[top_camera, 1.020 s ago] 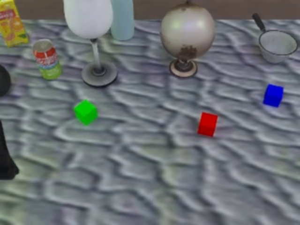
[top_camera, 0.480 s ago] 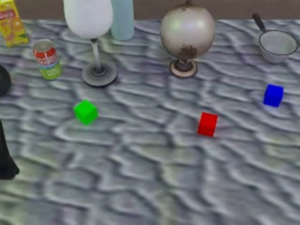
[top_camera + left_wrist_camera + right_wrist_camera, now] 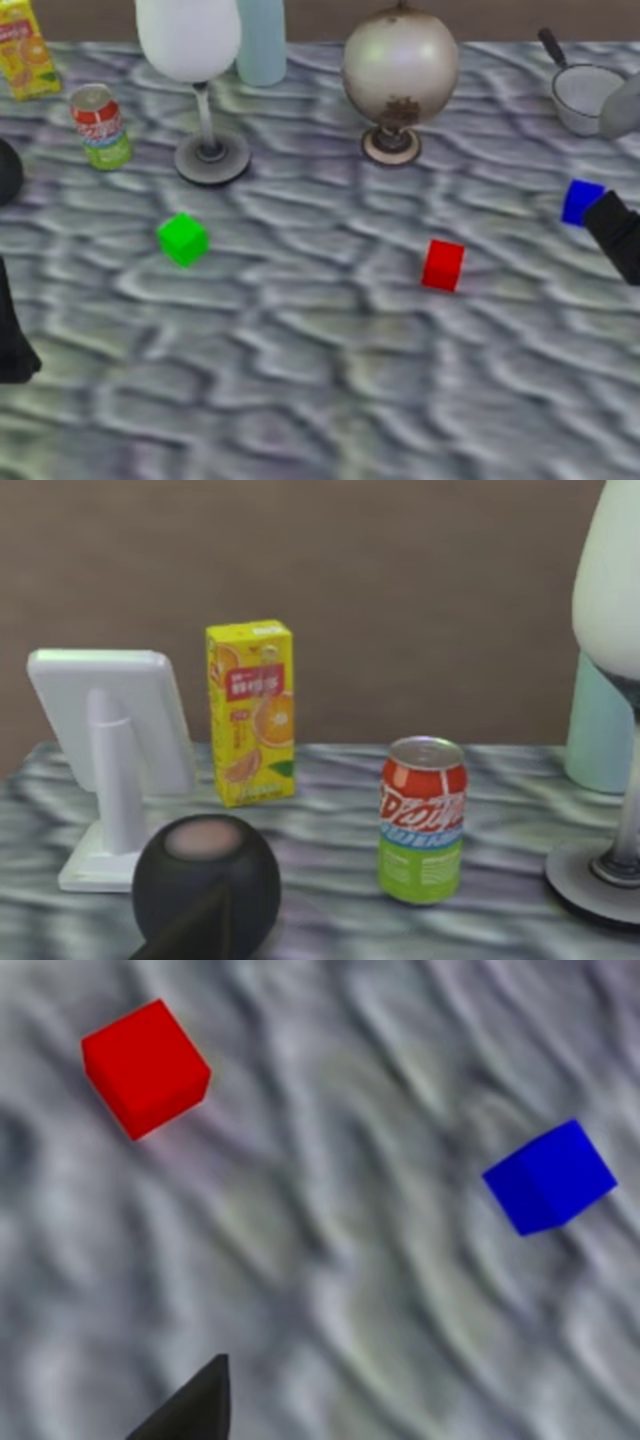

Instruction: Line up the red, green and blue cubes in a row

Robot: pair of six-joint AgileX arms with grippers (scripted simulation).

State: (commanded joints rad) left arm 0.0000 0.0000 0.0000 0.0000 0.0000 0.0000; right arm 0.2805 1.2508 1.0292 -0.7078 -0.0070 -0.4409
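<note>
Grey rippled table (image 3: pixel 320 380), blue cube (image 3: pixel 579 200) turned askew, right pincer (image 3: pixel 618 232) beside it, opening can't be judged.

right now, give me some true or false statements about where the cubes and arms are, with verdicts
1. The blue cube is partly covered by the right arm in the top view. True.
2. The red cube is stacked on the green cube. False: they lie apart on the table.
3. The green cube lies left of the red one. True.
4. The soda can lies tipped over. False: it stands upright.
</note>
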